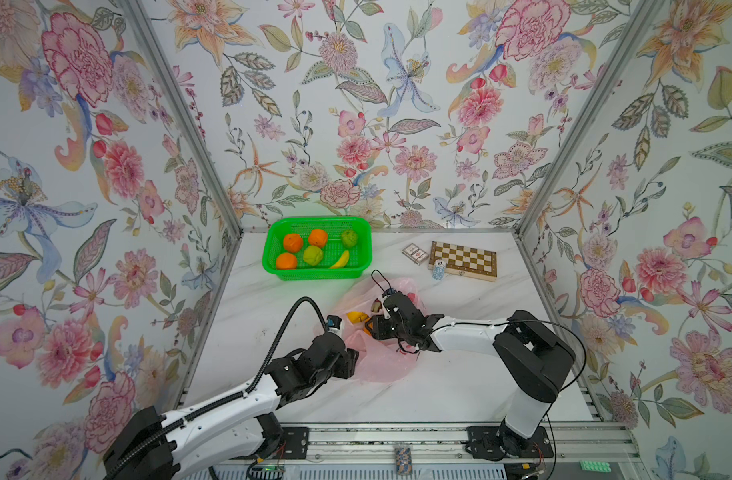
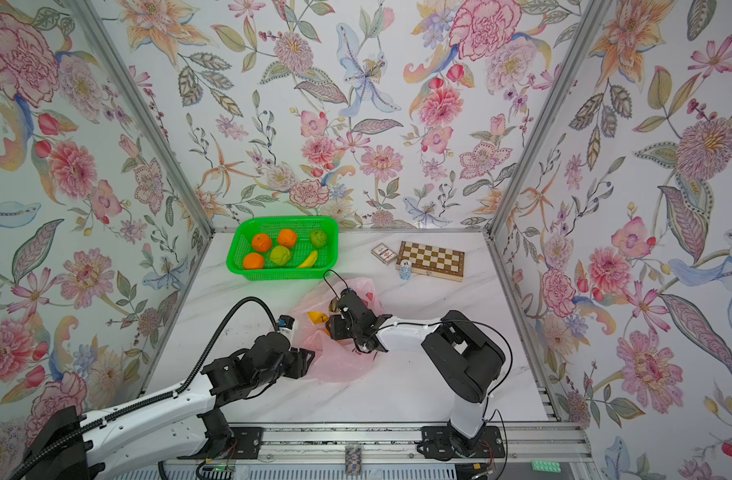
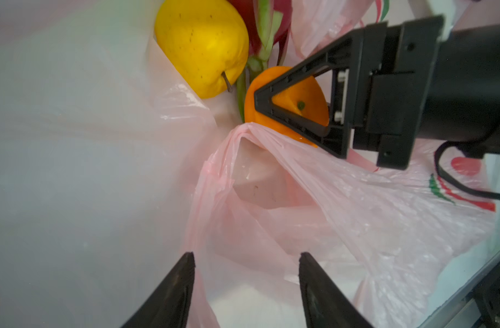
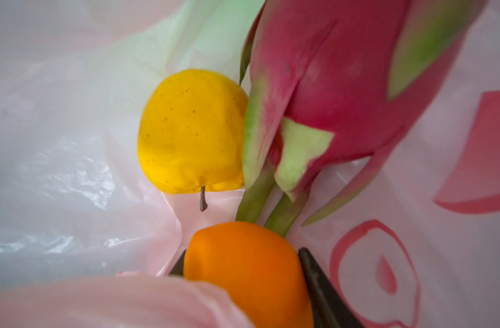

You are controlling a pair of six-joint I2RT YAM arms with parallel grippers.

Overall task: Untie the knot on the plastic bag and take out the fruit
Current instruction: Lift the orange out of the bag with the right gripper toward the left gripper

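In a top view the plastic bag [image 1: 381, 365] lies open on the table between both arms, near the green basket [image 1: 318, 220]. The right claw [image 1: 368, 326] reaches into it.

In the left wrist view the left claw [image 3: 246, 255] is wide, with only thin, floppy bag film by it.

In the right wrist view the right claw hugs the orange [image 4: 243, 272] on both sides. The orange looks round, firm and smooth, so it may slip. Holding it across the middle seems best. The yellow fruit [image 4: 192, 133] and dragon fruit [image 4: 342, 85] sit just beside it.
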